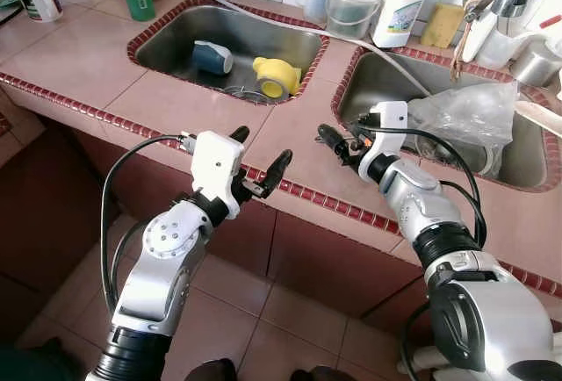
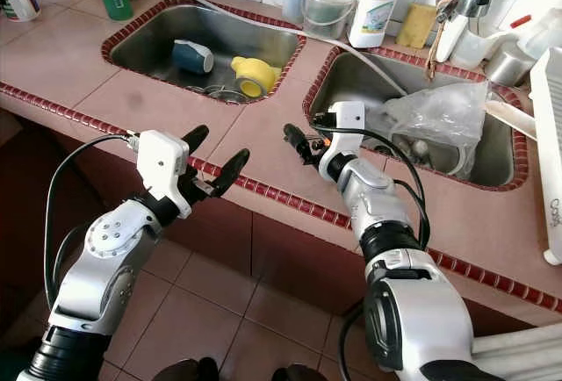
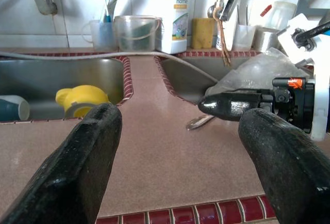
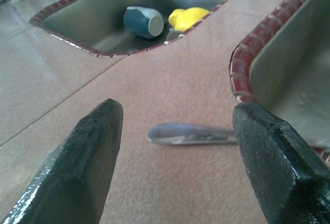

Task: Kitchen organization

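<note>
Steel is what the right tool [image 1: 338, 141] points at: a spoon [image 4: 193, 133] lies flat on the pink counter [image 1: 79, 56], just ahead of this tool and between its two black fingers [image 4: 85, 157], which stand wide apart. The spoon's handle points toward the left sink [image 1: 167, 43] and its other end runs toward the red tiled rim of the right sink [image 1: 439, 135], close beside the tool on its outer side. I judge that the spoon is the thing to pick up for the kitchen organization, and that the grasp is not yet made, because nothing is between the pads and the tool hovers above the counter.

On the other side, the left tool [image 1: 257, 160] is held over the front edge of the counter, fingers also apart and holding nothing, with the right tool to its right.

Beyond both tools, in the left sink, lie a blue cup [image 1: 212, 57] on its side and a yellow cup [image 1: 277, 76]. In the right sink there is a crumpled plastic bag [image 1: 470, 113].

What could go wrong: the spoon is thin and flat on a hard surface, so the fingers may close above it and only push it. Then it can slide over the rim into the right sink. Also the two tools are near each other, so a careless move of the left one may hit the right one.
</note>
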Robot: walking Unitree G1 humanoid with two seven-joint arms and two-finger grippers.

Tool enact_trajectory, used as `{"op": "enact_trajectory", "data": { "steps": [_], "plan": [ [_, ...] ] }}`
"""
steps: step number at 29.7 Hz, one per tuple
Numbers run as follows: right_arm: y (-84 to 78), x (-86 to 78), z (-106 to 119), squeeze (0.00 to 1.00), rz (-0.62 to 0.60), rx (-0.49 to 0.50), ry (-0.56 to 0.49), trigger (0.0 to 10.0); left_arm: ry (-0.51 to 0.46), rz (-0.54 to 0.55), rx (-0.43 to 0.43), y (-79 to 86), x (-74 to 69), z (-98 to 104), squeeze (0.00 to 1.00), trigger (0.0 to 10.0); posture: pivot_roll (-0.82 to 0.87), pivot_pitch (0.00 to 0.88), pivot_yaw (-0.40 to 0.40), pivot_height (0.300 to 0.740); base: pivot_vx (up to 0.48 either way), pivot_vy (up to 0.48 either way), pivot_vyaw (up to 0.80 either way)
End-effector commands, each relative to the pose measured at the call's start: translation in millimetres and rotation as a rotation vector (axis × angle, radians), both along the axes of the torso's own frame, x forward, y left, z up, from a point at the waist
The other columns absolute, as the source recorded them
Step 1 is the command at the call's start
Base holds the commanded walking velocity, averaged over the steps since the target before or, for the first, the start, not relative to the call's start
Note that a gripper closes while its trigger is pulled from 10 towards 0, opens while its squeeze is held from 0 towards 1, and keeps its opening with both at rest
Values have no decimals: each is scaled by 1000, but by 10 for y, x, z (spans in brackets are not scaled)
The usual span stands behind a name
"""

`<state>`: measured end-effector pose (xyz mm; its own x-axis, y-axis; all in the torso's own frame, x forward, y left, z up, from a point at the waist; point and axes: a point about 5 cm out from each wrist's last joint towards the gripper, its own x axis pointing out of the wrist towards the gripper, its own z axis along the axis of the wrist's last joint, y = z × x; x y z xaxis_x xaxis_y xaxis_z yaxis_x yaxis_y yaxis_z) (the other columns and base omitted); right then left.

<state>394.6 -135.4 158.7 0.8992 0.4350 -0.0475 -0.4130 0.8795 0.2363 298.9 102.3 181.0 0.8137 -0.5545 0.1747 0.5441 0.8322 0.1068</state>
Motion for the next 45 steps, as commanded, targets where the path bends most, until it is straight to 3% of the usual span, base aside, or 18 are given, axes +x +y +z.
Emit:
{"op": "enact_trajectory", "data": {
  "steps": [1, 28, 34, 38, 45],
  "plan": [
    [3, 1, -19, 0, -3, 23, 17, 10000, 0, -12, -6, -29, -33, 9, 0, 10000, -83, 182, -61, 740, 0, 0, 0],
    [-10, -6, -97, 0, -5, 73, 78, 10000, 3, -19, -11, -40, -32, 37, 0, 10000, -83, 188, -54, 740, 0, 0, 0],
    [67, -34, -112, 0, 80, 104, 85, 10000, 0, -27, -14, -62, -26, 47, 0, 10000, -85, 186, -52, 740, 0, 0, 0],
    [157, -74, -87, 0, 209, 136, 60, 10000, -1, -33, -15, -77, -24, 50, 0, 10000, -90, 186, -50, 740, 0, 0, 0],
    [160, -89, -101, 0, 233, 113, 54, 10000, -3, -41, -17, -99, -14, 54, 0, 10000, -94, 183, -51, 740, 0, 0, 0]
  ]
}}
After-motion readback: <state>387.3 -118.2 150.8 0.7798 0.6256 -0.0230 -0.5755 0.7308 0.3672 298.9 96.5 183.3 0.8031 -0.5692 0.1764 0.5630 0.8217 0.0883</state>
